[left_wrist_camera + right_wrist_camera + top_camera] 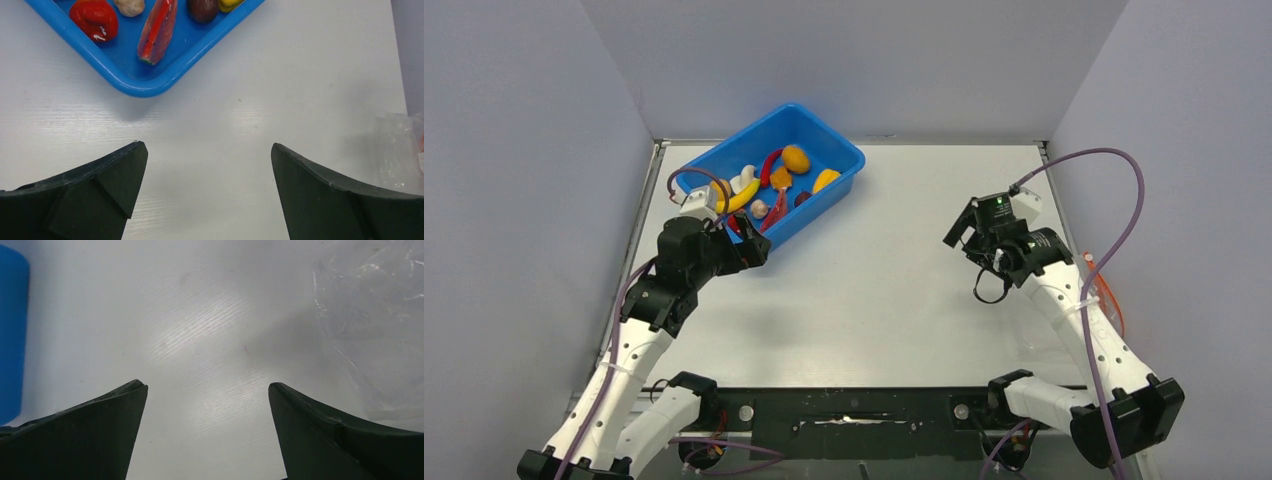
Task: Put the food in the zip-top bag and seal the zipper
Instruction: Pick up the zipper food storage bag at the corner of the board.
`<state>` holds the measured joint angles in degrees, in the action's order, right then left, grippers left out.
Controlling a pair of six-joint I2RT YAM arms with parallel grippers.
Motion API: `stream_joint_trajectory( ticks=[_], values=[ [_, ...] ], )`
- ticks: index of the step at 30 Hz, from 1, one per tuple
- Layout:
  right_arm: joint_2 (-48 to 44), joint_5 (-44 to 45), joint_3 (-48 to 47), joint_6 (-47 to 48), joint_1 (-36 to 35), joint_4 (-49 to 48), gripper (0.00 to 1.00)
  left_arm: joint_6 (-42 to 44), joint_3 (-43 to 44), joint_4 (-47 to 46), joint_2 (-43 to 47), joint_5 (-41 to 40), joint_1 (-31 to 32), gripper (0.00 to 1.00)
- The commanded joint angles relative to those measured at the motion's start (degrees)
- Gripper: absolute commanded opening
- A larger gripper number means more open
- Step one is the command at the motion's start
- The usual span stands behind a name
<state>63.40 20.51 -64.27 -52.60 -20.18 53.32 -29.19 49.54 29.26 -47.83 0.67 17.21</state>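
The food lay in a blue tub [839, 150] at the far left of the tabletop [874, 290]: a yellow banana [739, 195], an orange lump [795, 158], a red chili [771, 165], a white garlic [759, 208] and a pink-red slice [774, 215]. None of it was in the zip-top bag [370, 315].

The bag, clear and crumpled, lay flat on the tabletop at the right side, well apart from the tub. A thin red-orange strip, the zipper [1112, 300], showed beside the right arm. Whether it was sealed could not be told.

The left pincer [207, 150] hung just beside the tub's near corner, its jaws spread wide and holding nothing. Its wrist view showed the corner of the tub rim ahead, with the slice and a round red pepper inside, and bare tabletop between the fingers.

The right pincer [207, 387] hung over the tabletop right of centre, its jaws also spread wide and empty, with the bag ahead and to its right.
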Motion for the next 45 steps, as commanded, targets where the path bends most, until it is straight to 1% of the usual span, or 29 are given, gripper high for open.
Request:
stream_joint_trajectory(
  ticks=[1, 4, 8, 11, 13, 15, 19, 31, 39, 42, 45],
  values=[
    [2.9, 6.0, -1.7, -3.4, 1.3, 4.8, 0.94, 1.5, -1.5, -4.8, 1.9, -1.1, 0.1, 0.98],
    [4.6, 9.8, -0.3, -5.4, 2.3, 5.9, 0.84, 2.2, -3.7, -6.0, 3.4, -1.4, 0.1, 0.98],
    [6.3, 15.1, 2.1, -6.9, 3.7, 5.2, 0.66, 2.3, -6.9, -7.7, 4.7, -1.2, 0.1, 0.98],
    [8.3, 17.0, 3.4, -7.0, 5.0, 4.2, 0.59, 2.3, -8.4, -8.6, 4.9, -0.5, 0.3, 0.98],
    [10.2, 17.7, 3.9, -7.0, 6.1, 4.0, 0.51, 2.4, -8.4, -9.1, 4.6, -0.2, 0.2, 0.97],
    [12.3, 18.5, 4.5, -7.1, 7.1, 3.9, 0.47, 2.8, -8.4, -9.3, 4.2, -0.5, 0.2, 0.97],
    [16.3, 18.8, 5.5, -7.1, 9.4, 3.3, 0.46, 2.9, -8.3, -9.3, 3.6, -1.0, 0.2, 0.98],
    [21.9, 16.9, 10.6, -6.0, 15.5, -2.3, 0.48, 3.5, -8.9, -10.4, 4.1, -0.1, 0.3, 0.97],
    [25.0, 16.3, 11.8, -2.8, 16.1, -6.6, 0.47, 3.8, -9.1, -10.8, 4.6, 0.2, 0.3, 0.97],
    [26.4, 16.4, 12.0, -2.3, 16.4, -7.0, 0.46, 3.9, -9.2, -10.9, 4.7, 0.3, 0.3, 0.97],
    [27.2, 16.4, 12.2, -1.2, 16.3, -7.5, 0.4, 3.9, -9.3, -10.8, 5.1, 0.3, 0.3, 0.97]
  ],
)
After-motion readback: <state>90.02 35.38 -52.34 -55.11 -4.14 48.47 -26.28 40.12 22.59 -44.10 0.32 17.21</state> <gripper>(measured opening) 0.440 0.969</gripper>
